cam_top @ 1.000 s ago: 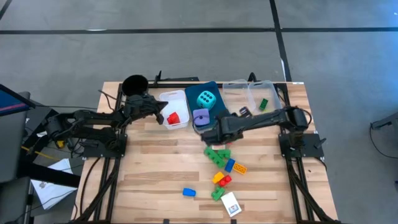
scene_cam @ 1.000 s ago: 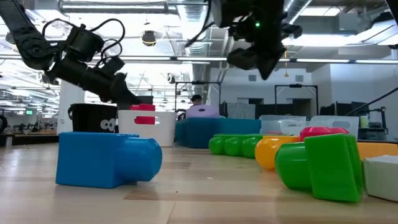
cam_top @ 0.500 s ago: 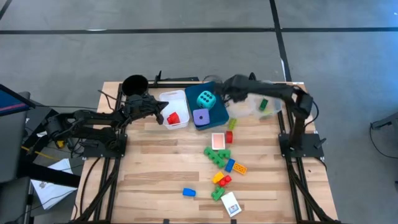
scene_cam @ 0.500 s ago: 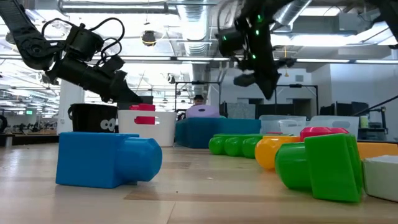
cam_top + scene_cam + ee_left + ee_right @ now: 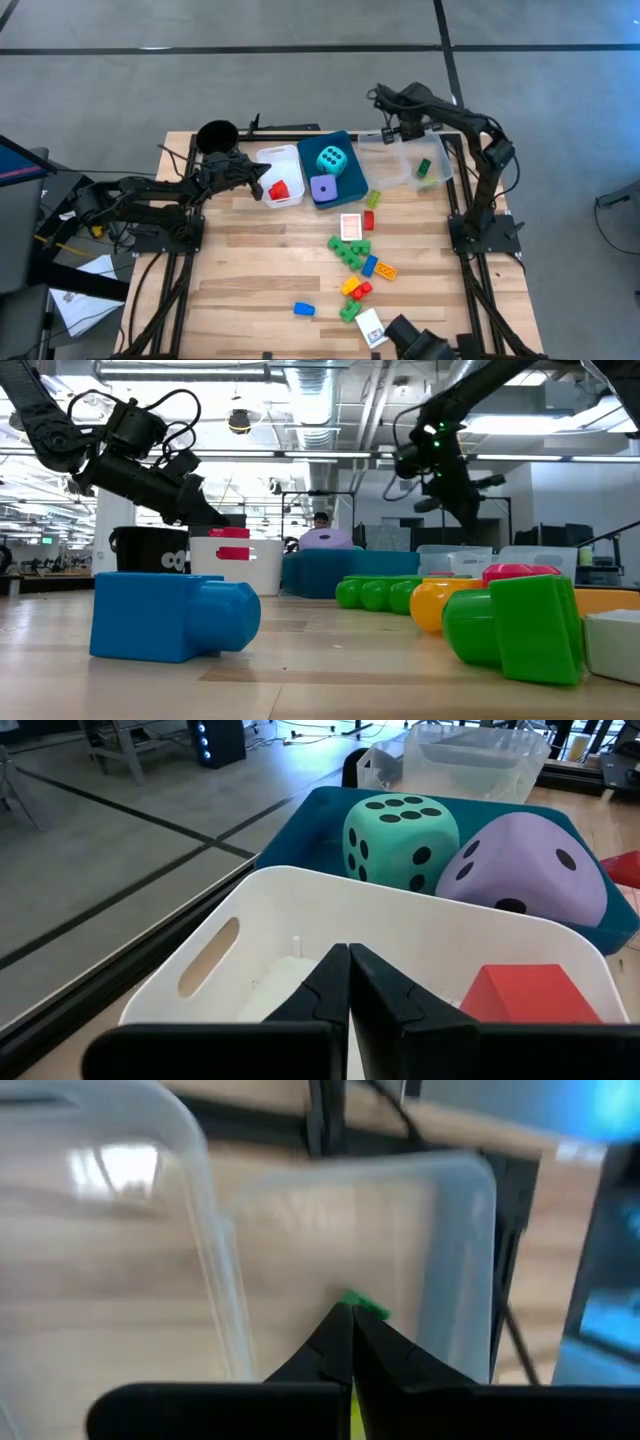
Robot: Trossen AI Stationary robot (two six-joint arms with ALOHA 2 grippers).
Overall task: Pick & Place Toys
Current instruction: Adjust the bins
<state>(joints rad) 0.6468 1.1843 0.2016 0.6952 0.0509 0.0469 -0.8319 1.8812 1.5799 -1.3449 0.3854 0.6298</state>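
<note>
Dark right claw (image 5: 388, 134) hovers pinched above clear bin (image 5: 437, 172).

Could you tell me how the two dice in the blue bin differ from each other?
The cyan die is a cube with rounded corners, while the purple die looks more rounded in the left wrist view. In the high view the cyan die sits toward the far end of the blue bin, the purple die at its near end. Both carry black dots and lie side by side in that bin.
</note>
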